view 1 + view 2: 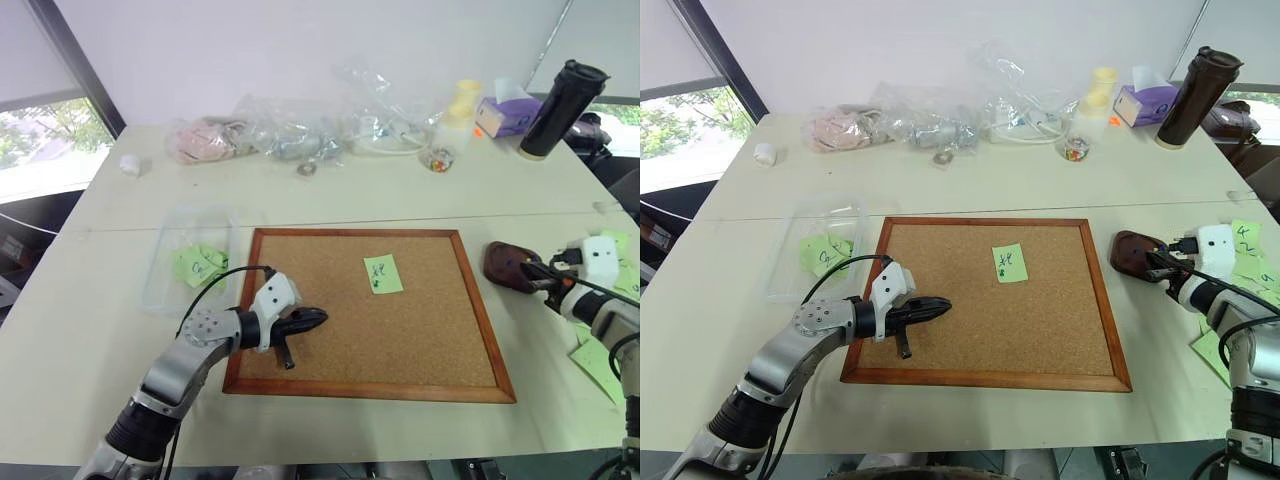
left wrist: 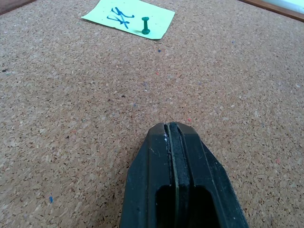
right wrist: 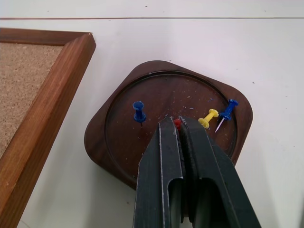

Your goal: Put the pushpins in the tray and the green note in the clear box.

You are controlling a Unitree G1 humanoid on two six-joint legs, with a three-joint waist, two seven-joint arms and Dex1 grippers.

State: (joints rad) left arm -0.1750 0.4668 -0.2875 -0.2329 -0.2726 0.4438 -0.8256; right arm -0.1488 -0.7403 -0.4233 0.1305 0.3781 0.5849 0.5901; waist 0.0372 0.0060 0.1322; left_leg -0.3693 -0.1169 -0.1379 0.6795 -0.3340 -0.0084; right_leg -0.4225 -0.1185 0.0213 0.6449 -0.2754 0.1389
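The left gripper (image 1: 318, 318) is held shut and empty low over the cork board (image 1: 420, 330), pointing toward the green note (image 1: 382, 273), which is pinned there by a green pushpin (image 2: 145, 25); its blue scrawl cannot be read. The right gripper (image 3: 179, 124), closed on a red pushpin (image 3: 177, 123), is poised over the tray (image 3: 118, 137) on the bench (image 1: 330, 195), where blue and yellow pins lie. The clear box (image 1: 165, 260) sits left of the board.

Rough, speckled cork board (image 1: 380, 320) in a smooth wood frame; glossy dark wooden tray (image 3: 121, 137); matt paper green note (image 2: 128, 16)
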